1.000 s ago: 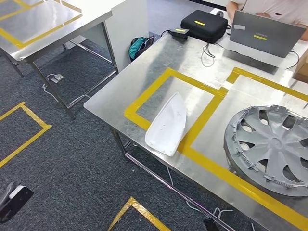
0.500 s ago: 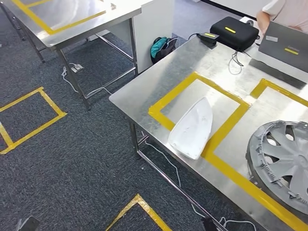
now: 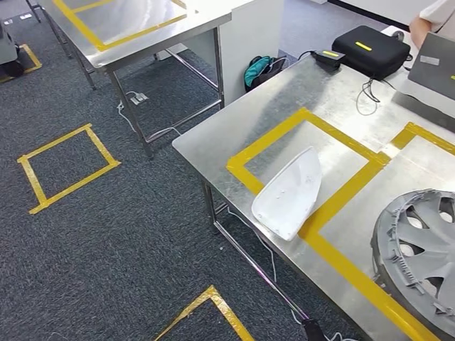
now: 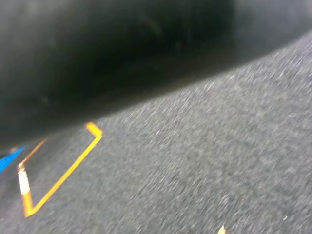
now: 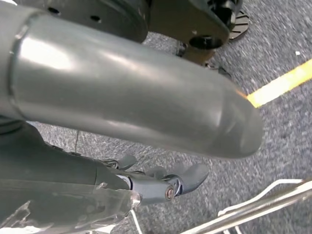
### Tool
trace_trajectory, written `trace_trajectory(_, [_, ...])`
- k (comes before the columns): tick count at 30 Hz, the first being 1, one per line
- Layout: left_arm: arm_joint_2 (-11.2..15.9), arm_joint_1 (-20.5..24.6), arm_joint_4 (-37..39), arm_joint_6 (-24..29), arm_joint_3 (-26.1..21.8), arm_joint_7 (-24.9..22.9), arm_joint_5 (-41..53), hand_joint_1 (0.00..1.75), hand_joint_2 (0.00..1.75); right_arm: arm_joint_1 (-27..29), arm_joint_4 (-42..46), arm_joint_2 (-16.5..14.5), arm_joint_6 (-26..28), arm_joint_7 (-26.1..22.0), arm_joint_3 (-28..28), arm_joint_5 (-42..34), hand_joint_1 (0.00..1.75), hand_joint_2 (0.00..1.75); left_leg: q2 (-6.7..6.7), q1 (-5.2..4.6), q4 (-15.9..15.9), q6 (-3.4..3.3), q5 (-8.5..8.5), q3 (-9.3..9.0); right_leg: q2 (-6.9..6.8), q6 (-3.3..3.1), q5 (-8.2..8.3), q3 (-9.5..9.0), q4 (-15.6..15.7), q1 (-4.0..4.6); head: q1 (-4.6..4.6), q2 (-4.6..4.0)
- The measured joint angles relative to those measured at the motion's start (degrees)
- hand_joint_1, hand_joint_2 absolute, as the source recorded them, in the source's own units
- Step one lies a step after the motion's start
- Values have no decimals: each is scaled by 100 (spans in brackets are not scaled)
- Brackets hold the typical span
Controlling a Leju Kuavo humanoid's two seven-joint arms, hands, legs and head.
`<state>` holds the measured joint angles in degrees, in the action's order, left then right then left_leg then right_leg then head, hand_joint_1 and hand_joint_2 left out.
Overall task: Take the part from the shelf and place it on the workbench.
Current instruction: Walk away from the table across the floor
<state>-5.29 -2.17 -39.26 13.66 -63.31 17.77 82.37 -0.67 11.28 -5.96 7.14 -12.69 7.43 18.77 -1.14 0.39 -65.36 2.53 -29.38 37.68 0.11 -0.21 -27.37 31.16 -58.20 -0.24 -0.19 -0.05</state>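
Observation:
A white curved shell part (image 3: 287, 193) lies on the steel workbench (image 3: 215, 135), partly inside a yellow tape frame (image 3: 268, 138) and overlapping the frame's near edge. A grey wheel cover (image 3: 419, 252) lies in the neighbouring taped area to the right. In the right wrist view my right hand (image 5: 110, 107) hangs over the dark carpet. Its thick grey thumb and its darker fingers (image 5: 180, 179) are apart, with nothing between them.
A second steel table (image 3: 134, 21) stands at the back left. Yellow tape squares (image 3: 67, 170) mark the carpet. On the workbench's far end are a black case (image 3: 370, 50) and a laptop (image 3: 437, 67), with a person's hand (image 3: 421, 28) there. A teal bag (image 3: 260, 71) lies on the floor.
The whole picture has shifted: the camera has swung left, so the workbench and the parts now sit further right. A dark shape at the lower left edge has left the head view.

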Motion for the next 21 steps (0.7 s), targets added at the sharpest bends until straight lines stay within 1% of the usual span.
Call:
trace_trajectory(1, [4, 35, 114, -11, -27, -38, 49, 0, 0, 6, 0, -1, -2, 1, 10, 4, 0, 0, 32, 3, -407, 14, -179, 189, -50, -7, -2, 7, 0, 6, -3, 0])
trace_trajectory(2, [5, 55, 223, -26, -51, -73, 91, 0, 0, 11, 0, -1, -3, 1, 17, 10, 0, 0, 42, 4, -688, 19, -266, 315, -95, -10, -4, 12, 0, 10, -4, 0])
trace_trajectory(3, [6, 64, 329, -43, -72, -109, 125, 0, 0, 11, 0, -1, -5, 1, 20, 19, 0, 0, 45, 5, -774, 18, -247, 345, -134, -12, -6, 14, -1, 11, -4, 0])
trace_trajectory(4, [7, 70, 436, -62, -90, -140, 153, 0, 0, 8, 0, -1, -6, 1, 22, 26, 0, 0, 54, 6, -620, 11, -120, 255, -173, -10, -7, 12, -1, 12, -4, 0])
trace_trajectory(5, [7, 78, 536, -79, -110, -160, 169, 0, 0, 4, 0, -1, -5, 0, 24, 34, 0, 0, 89, 5, -275, -1, 68, 64, -210, -5, -11, 5, -1, 12, -4, 0])
trace_trajectory(6, [5, 94, 625, -101, -133, -170, 175, 0, 0, 0, 0, -1, -4, -2, 26, 40, 0, 0, 174, 3, 141, -13, 243, -163, -243, 4, -17, -3, -1, 16, -5, -1])
trace_trajectory(7, [3, 125, 716, -135, -158, -173, 180, 0, 0, -3, 0, -1, -2, -6, 28, 48, 0, 0, 248, -8, 521, -33, 365, -360, -278, 27, -32, -6, -12, 32, -5, 0])
trace_trajectory(8, [1, 159, 805, -179, -181, -177, 188, 0, 0, -4, 0, -1, 1, -10, 30, 60, 0, 0, 306, -20, 762, -55, 420, -478, -312, 53, -44, -9, -16, 48, 0, 0])
trace_trajectory(9, [-2, 189, 899, -234, -201, -190, 197, 0, 0, -5, 0, -1, 3, -14, 32, 74, 0, 0, 328, -37, 873, -80, 423, -523, -345, 82, -53, -13, -14, 61, 4, 0])
trace_trajectory(11, [-5, 215, 1092, -341, -237, -236, 214, 0, 0, -9, 0, -1, 5, -16, 36, 95, 0, 0, 256, -54, 912, -149, 427, -517, -409, 142, -61, -29, 5, 60, 9, 1])
trace_trajectory(12, [-9, 216, 1177, -390, -255, -275, 220, 0, 0, -12, 0, -1, 6, -17, 37, 99, 0, 0, 223, -50, 921, -185, 435, -519, -381, 172, -97, -17, -24, 49, 13, 1])
trace_trajectory(13, [-15, 224, 1259, -441, -274, -324, 235, 0, 0, -14, 0, -1, 9, -17, 40, 103, 0, 0, 192, -41, 931, -224, 446, -522, -313, 200, -186, 39, -147, 39, 23, 1])
trace_trajectory(14, [-25, 239, 1337, -493, -290, -384, 259, 0, 0, -14, 0, -1, 14, -16, 44, 108, 0, 0, 159, -30, 939, -257, 455, -525, -220, 222, -337, 156, -401, 32, 33, 1])
trace_trajectory(15, [-34, 258, 1415, -542, -301, -451, 289, 0, 0, -10, 0, -3, 19, -16, 49, 112, 0, 0, 124, -27, 939, -279, 455, -522, -123, 238, -527, 329, -771, 27, 48, 1])
trace_trajectory(16, [-43, 276, 1489, -584, -310, -515, 319, 0, 0, -5, 0, -4, 24, -13, 55, 117, 0, 0, 83, -27, 938, -295, 454, -520, -68, 247, -707, 523, -1185, 25, 55, 1])
trace_trajectory(17, [-53, 288, 1560, -614, -317, -569, 340, 0, 0, 1, 0, -6, 27, -10, 59, 123, 0, 0, 38, -29, 936, -302, 453, -519, -45, 253, -818, 691, -1520, 24, 56, 1])
trace_trajectory(18, [-62, 293, 1624, -633, -325, -612, 354, 0, 0, 7, 0, -8, 29, -5, 63, 132, 0, 0, -11, -29, 935, -304, 452, -521, -36, 257, -818, 778, -1667, 23, 59, 1])
trace_trajectory(19, [-74, 294, 1679, -645, -333, -644, 359, 0, 0, 9, 0, -8, 31, -1, 67, 140, 0, 0, -63, -28, 934, -303, 453, -526, -30, 257, -700, 756, -1581, 19, 57, 1])
trace_trajectory(20, [-86, 296, 1730, -648, -340, -665, 362, 0, 0, 8, 0, -8, 34, 2, 70, 147, 0, 0, -116, -23, 933, -299, 452, -534, -16, 255, -489, 620, -1269, 10, 58, 1])
trace_trajectory(21, [-98, 299, 1769, -639, -345, -673, 365, 0, 0, 5, 0, -8, 40, 3, 75, 150, 0, 0, -167, -15, 929, -288, 449, -543, 28, 256, -272, 423, -838, -4, 59, 1])
